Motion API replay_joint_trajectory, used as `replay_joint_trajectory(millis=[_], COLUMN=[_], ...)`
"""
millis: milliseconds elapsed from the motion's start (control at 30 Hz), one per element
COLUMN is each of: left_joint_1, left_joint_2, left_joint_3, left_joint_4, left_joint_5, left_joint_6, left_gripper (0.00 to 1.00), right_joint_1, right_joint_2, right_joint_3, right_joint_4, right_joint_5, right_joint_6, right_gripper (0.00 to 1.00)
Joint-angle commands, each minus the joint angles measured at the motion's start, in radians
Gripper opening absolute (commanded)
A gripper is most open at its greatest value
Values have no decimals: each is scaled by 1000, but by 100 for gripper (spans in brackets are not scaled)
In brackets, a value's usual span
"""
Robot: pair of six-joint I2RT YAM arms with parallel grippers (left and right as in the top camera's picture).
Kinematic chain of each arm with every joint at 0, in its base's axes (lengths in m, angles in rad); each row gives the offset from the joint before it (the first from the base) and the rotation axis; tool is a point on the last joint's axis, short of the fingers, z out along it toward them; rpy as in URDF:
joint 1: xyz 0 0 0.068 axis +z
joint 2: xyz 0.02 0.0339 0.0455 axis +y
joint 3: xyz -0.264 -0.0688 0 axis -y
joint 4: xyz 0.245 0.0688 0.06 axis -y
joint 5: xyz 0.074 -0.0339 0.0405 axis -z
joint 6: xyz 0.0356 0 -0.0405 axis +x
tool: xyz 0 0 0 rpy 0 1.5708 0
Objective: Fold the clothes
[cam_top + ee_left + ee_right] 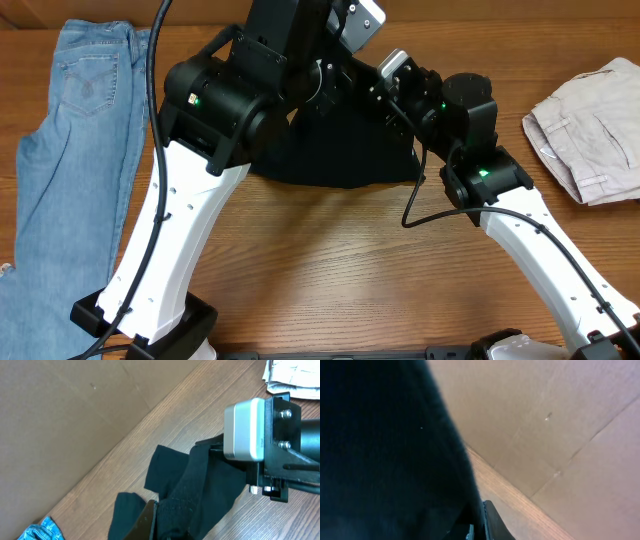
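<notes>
**Right wrist view.** The black clothes [380, 450] filled the left half of the view as a sheet of soft dark fabric, its edge running diagonally down to the right gripper [479, 529]. The jaws were closed on the fabric, and only one dark finger tip showed at the bottom. A narrow strip of wood-grain desk [510, 497] lay beyond, meeting a plain brown panel [560, 420] along its edge.

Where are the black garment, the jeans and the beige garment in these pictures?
black garment [335, 160], overhead view, flat part between the arms
jeans [70, 130], overhead view, leg below the back pocket
beige garment [595, 130], overhead view, top folded layer
</notes>
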Motion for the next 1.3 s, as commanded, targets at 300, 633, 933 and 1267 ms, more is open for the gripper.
replay_joint_trajectory(millis=[300, 633, 933, 1267], left_joint_1=[-3, 21, 74, 76], left_joint_2=[3, 19, 211, 558], left_joint_3=[6, 1, -16, -16], left_joint_4=[26, 4, 52, 224], left_joint_5=[-22, -119, 17, 105], left_joint_6=[17, -118, -188, -193], left_gripper=[31, 36, 43, 63], right_joint_1=[-4, -15, -15, -15], right_joint_2=[-196, -358, -341, -341], right_joint_3=[27, 27, 26, 25], right_joint_4=[-174, -664, -933, -1027], right_joint_5=[713, 675, 414, 414], right_joint_6=[282, 519, 634, 688], right_gripper=[4, 4, 4, 4])
